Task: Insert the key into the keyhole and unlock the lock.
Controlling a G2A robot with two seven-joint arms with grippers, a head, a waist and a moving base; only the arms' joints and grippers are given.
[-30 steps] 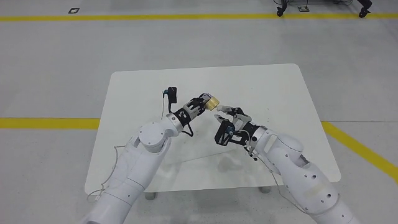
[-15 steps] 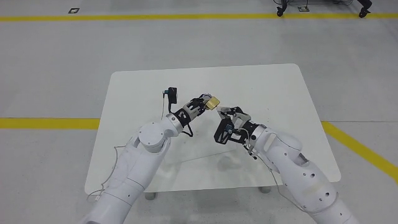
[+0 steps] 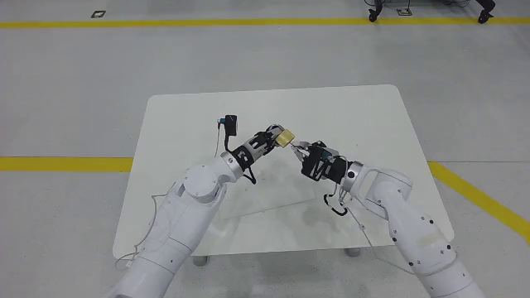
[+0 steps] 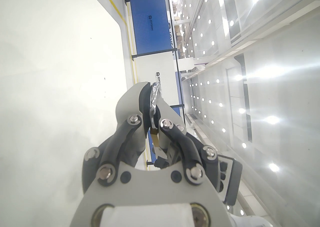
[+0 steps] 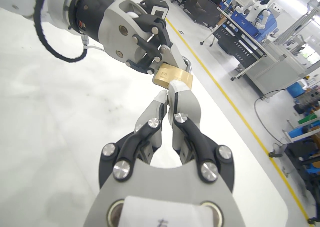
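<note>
A brass padlock (image 3: 284,138) is held above the middle of the white table, with my left gripper (image 3: 273,136) shut on its silver shackle (image 4: 153,97). In the right wrist view the padlock (image 5: 173,78) hangs from the left gripper (image 5: 178,59), its underside turned toward my right gripper (image 5: 168,90). That gripper's fingers (image 5: 182,97) are pressed together, tips right at the lock's underside. The key is hidden between them; a thin silvery bit (image 3: 296,146) bridges fingertips and lock in the top view. My right gripper (image 3: 306,152) sits just right of the lock.
A small black device with a cable (image 3: 227,122) is mounted on the left wrist. Yellow floor lines run beside and behind the table. Benches and equipment stand far off in the room.
My right gripper has turned at the wrist and moved slightly until its tips meet the padlock's underside. The left gripper kept the lock nearly still.
</note>
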